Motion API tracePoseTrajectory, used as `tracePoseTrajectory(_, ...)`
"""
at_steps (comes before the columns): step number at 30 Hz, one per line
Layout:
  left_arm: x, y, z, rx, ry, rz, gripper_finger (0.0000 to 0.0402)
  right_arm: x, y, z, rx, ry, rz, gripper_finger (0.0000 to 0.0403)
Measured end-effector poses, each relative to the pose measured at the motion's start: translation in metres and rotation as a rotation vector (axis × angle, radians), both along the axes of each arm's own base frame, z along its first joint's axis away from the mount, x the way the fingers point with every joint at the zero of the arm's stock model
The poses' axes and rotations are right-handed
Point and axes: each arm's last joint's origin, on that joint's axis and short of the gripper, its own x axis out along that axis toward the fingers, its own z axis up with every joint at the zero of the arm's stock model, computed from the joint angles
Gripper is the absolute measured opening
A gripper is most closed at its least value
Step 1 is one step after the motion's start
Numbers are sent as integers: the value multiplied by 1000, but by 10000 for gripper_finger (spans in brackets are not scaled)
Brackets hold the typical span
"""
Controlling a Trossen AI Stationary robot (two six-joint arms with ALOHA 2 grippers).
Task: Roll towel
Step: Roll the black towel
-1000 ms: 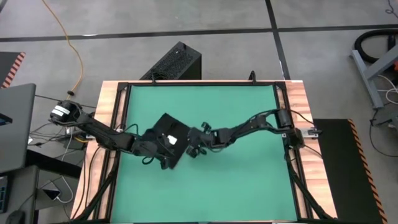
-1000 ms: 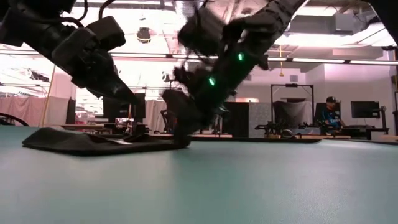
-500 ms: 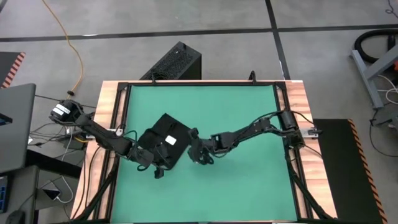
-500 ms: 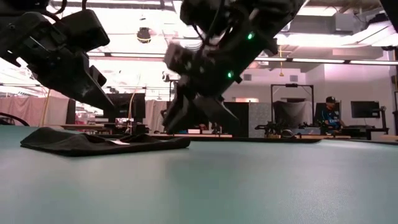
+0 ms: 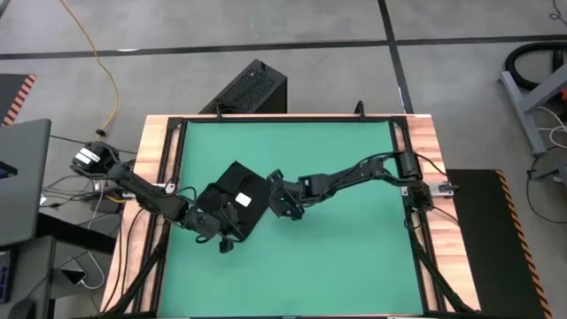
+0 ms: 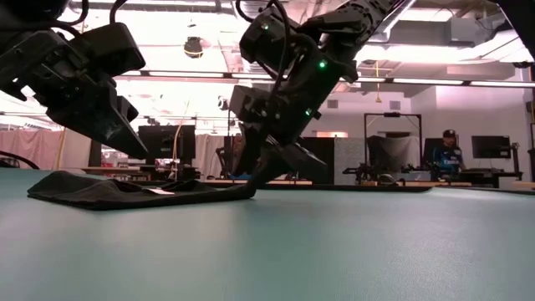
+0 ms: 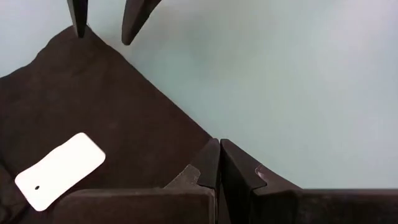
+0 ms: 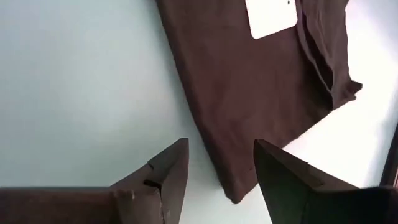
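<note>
High view: towel (image 5: pixel 237 200) lies folded flat at about 9 o'clock of the bench (image 5: pixel 354 257) centre; no roll begun.

Low view: cloth mostly low and flat, only its right corner standing up.

Left wrist view: left claw (image 7: pixel 217 163) pinched shut, empty, over the towel's edge; white tag (image 7: pixel 60 170) showing.

Right wrist view: right claw (image 8: pixel 219 167) spread wide, holding nothing, straddling a towel corner. Rolling all remains.

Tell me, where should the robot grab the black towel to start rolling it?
Probably the towel's pointed corner nearest the open right gripper. In the right wrist view that thin corner stands up between the fingers, so close them on it.
</note>
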Motion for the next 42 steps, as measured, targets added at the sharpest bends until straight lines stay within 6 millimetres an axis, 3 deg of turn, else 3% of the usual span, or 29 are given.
tracePoseTrajectory(11,0,0,0,-14,4,9,0,-1,-20,-1,46,13,6,193)
tracePoseTrajectory(18,0,0,0,-22,4,10,0,0,-20,-1,52,12,11,187)
tracePoseTrajectory(28,0,-1,0,-34,8,-1,0,0,-23,-1,53,9,4,141)
tracePoseTrajectory(42,0,-1,0,-29,9,-6,0,-4,-23,-9,54,15,12,127)
